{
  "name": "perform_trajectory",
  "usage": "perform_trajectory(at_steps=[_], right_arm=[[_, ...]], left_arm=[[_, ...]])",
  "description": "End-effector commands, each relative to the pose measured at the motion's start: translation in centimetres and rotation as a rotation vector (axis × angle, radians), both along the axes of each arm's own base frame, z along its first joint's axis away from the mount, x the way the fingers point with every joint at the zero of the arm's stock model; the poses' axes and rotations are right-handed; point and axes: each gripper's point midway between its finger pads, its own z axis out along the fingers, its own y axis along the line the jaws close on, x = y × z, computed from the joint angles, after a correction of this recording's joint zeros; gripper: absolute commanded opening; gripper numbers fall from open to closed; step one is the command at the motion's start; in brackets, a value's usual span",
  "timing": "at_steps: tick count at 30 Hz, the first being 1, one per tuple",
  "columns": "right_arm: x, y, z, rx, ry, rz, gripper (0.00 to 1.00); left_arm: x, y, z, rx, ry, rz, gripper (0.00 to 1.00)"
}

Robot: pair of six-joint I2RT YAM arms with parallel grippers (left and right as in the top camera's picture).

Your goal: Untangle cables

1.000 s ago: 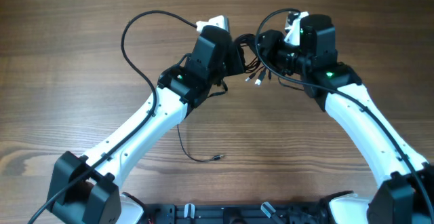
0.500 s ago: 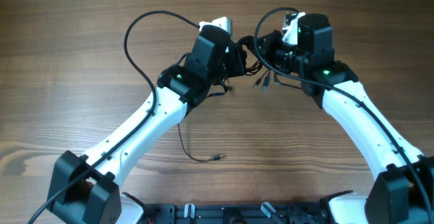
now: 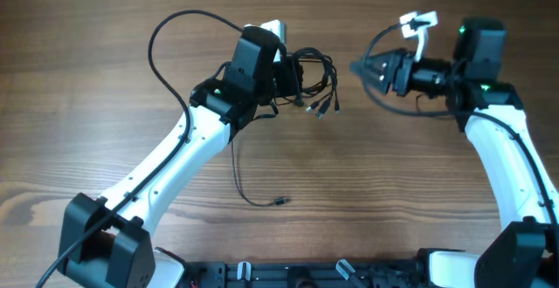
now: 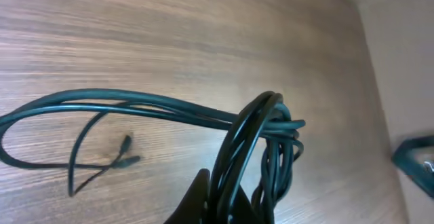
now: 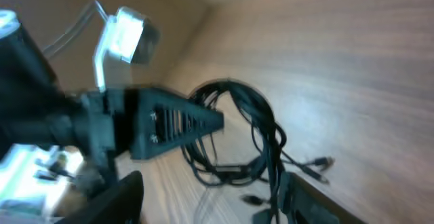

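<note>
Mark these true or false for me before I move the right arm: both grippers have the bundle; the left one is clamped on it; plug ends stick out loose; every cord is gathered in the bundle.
1. Both grippers have the bundle. False: the right gripper is open, with nothing between its fingers, and stands apart from the cable bundle.
2. The left gripper is clamped on the bundle. True.
3. Plug ends stick out loose from the bundle. True.
4. Every cord is gathered in the bundle. False: a thin cord runs out from under the left arm and ends in a small plug on the wooden table, nearer the robot's base.
</note>
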Motion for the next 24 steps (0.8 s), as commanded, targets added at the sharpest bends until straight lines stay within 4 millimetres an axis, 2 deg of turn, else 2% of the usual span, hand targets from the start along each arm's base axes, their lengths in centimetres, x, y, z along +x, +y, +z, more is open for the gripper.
perform_trajectory(at_steps=[1, 2, 5, 7, 8, 9, 10, 15, 18, 20, 22, 24], right_arm=[[-0.3, 0.5, -2.6, -0.28, -0.243, 0.085, 0.63], [-0.7, 1.1, -2.5, -0.27, -0.255, 0.115, 0.6], [-1.4, 2.9, -2.8, -0.304, -0.303, 0.18, 0.64], [-1.0, 3.0, -3.8, -0.383, -0.3, 0.157, 0.63], [-0.7, 2.8, -4.4, -0.44, -0.297, 0.136, 0.6], [-0.4, 2.7, -4.9, -0.485, -0.297, 0.12, 0.49], [-0.5, 2.8, -4.9, -0.486, -0.295, 0.121, 0.42], [-0.2, 2.9, -4.7, -0.484, -0.311, 0.118, 0.68], [0.1, 2.9, -4.4, -0.483, -0.335, 0.113, 0.71], [0.3, 3.1, -4.0, -0.47, -0.356, 0.117, 0.61], [-0.1, 3.6, -3.8, -0.452, -0.394, 0.166, 0.39], [-0.2, 3.7, -4.0, -0.452, -0.387, 0.169, 0.21]], left_arm=[[-1.6, -2.4, 1.4, 0.001, -0.098, -0.259, 0.04], [-1.8, -2.5, 1.5, -0.002, -0.106, -0.286, 0.04], [-1.8, -2.0, 1.3, 0.001, -0.098, -0.294, 0.04], [-1.7, -1.7, 1.2, 0.003, -0.09, -0.288, 0.04], [-1.7, -1.6, 1.1, 0.004, -0.086, -0.285, 0.04], [-1.7, -1.4, 1.0, 0.007, -0.081, -0.283, 0.04], [-1.7, -1.4, 1.0, 0.008, -0.078, -0.283, 0.04], [-1.9, -1.5, 0.9, 0.002, -0.071, -0.292, 0.04], [-2.0, -1.6, 1.0, -0.003, -0.07, -0.298, 0.04], [-2.1, -1.7, 1.0, -0.008, -0.067, -0.303, 0.04], [-2.1, -1.7, 1.0, -0.008, -0.068, -0.303, 0.04], [-2.1, -1.7, 1.0, -0.008, -0.068, -0.303, 0.04]])
